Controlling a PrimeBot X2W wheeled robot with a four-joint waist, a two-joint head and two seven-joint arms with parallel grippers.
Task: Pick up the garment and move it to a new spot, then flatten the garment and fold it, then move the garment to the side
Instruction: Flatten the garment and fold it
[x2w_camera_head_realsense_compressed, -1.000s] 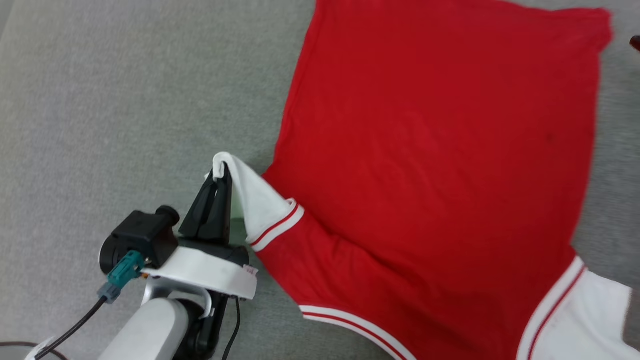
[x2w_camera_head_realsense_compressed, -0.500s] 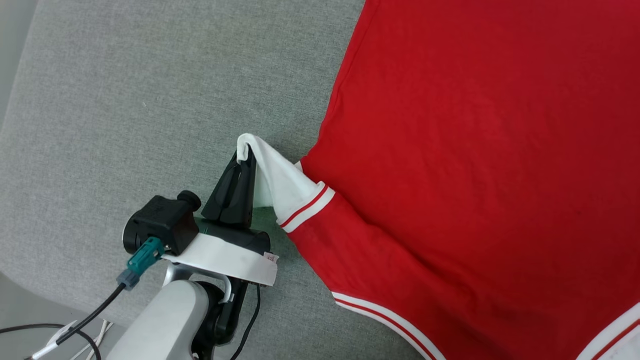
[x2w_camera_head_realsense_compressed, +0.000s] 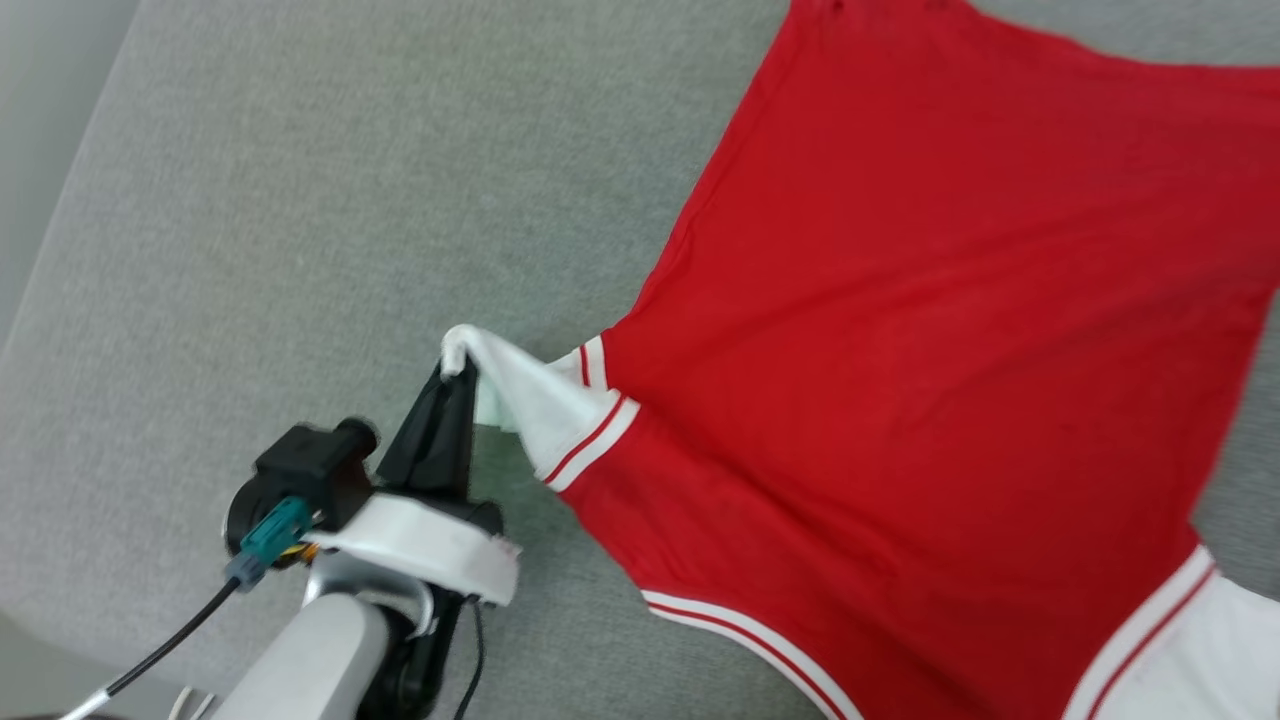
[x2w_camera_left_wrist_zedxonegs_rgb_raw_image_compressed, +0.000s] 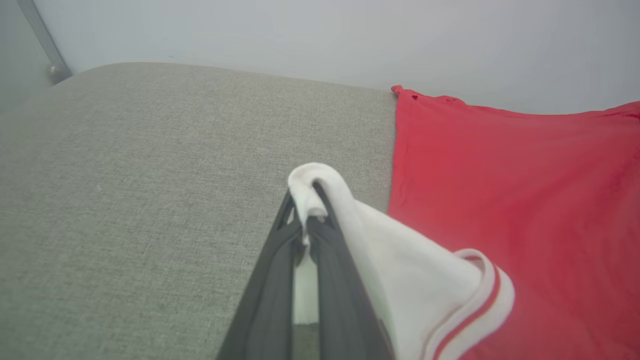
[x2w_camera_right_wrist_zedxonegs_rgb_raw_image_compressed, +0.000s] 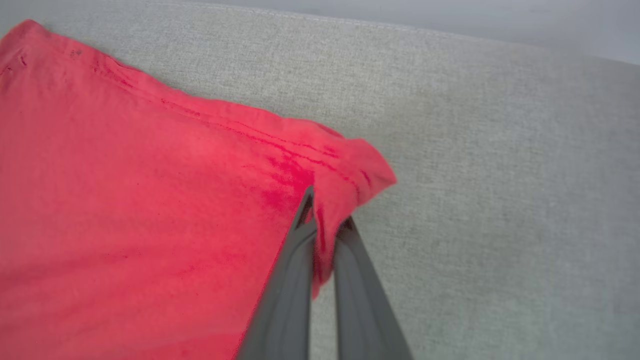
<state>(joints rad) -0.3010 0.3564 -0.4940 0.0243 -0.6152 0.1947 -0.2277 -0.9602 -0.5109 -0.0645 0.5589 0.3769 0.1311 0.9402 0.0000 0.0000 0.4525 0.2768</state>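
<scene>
Grey cushion (x2w_camera_head_realsense_compressed: 300, 200): my left gripper (x2w_camera_head_realsense_compressed: 455, 372) pinches the garment (x2w_camera_head_realsense_compressed: 900, 350) by its white sleeve (x2w_camera_head_realsense_compressed: 530, 410), body lying rightward; right gripper (x2w_camera_right_wrist_zedxonegs_rgb_raw_image_compressed: 325, 222) clamps a red corner (x2w_camera_right_wrist_zedxonegs_rgb_raw_image_compressed: 365, 172).

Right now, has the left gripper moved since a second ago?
Yes, slightly, though the camera shifted too. Measured against the grey surface's left edge, the left gripper, shut on the garment, sits a little nearer.
</scene>
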